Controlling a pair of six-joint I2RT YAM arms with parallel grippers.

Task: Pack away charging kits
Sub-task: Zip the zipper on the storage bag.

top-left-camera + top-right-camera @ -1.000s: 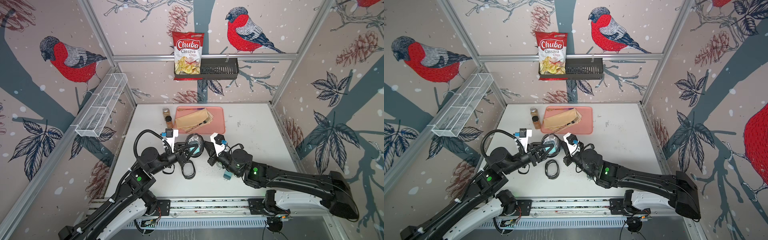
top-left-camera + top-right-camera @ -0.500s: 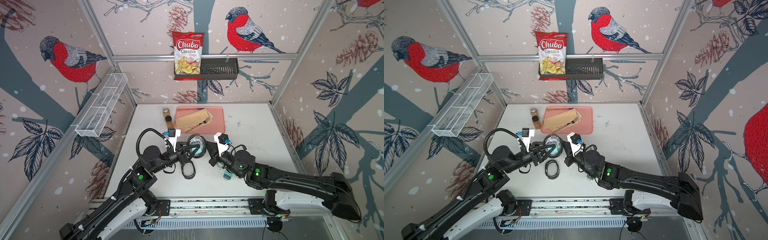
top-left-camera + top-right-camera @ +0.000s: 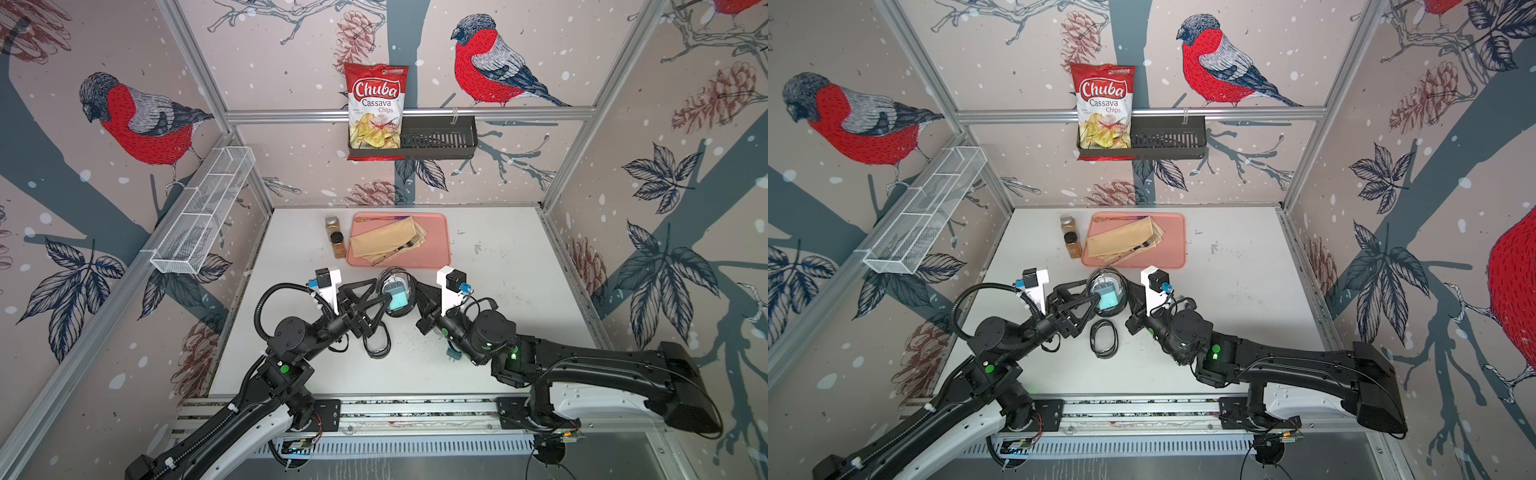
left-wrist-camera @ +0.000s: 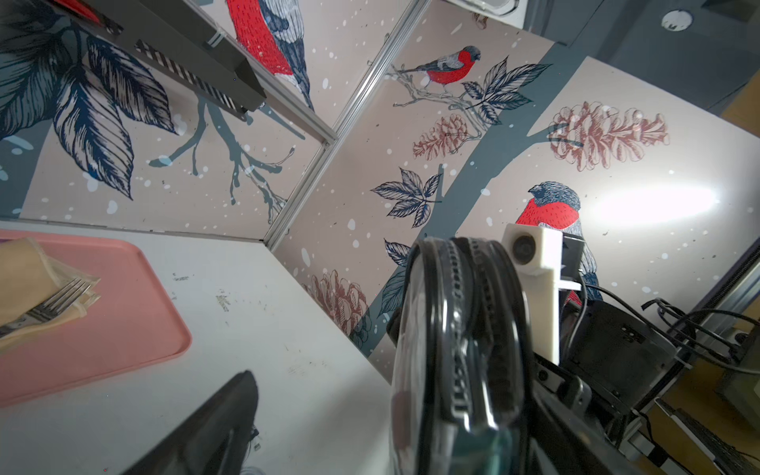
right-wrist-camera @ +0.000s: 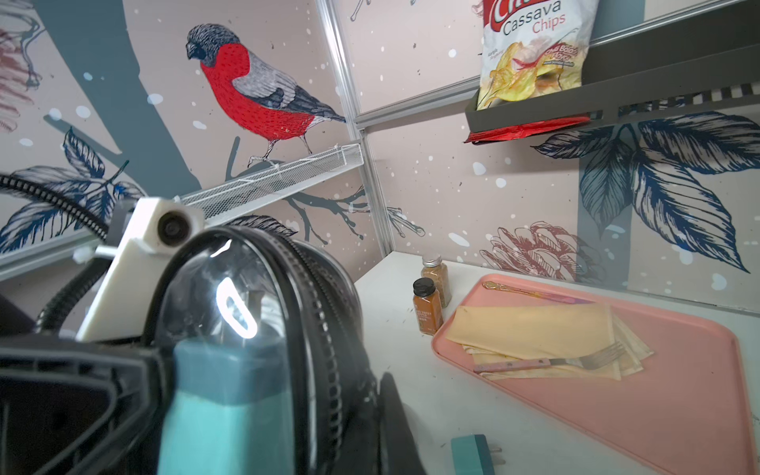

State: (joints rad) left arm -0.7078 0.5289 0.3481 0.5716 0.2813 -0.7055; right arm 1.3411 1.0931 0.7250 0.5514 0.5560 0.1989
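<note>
1. Table, white, carries a pink tray at its far middle.
2. Right gripper is clamped on the right rim of a black case, holding it upright in the air, well above the table.
3. Left gripper stands spread wide at the case's left side, gripping nothing.
4. Second case lies flat just nearer.
5. Teal adapter sits inside the held case; a second adapter lies under the right arm.
</note>
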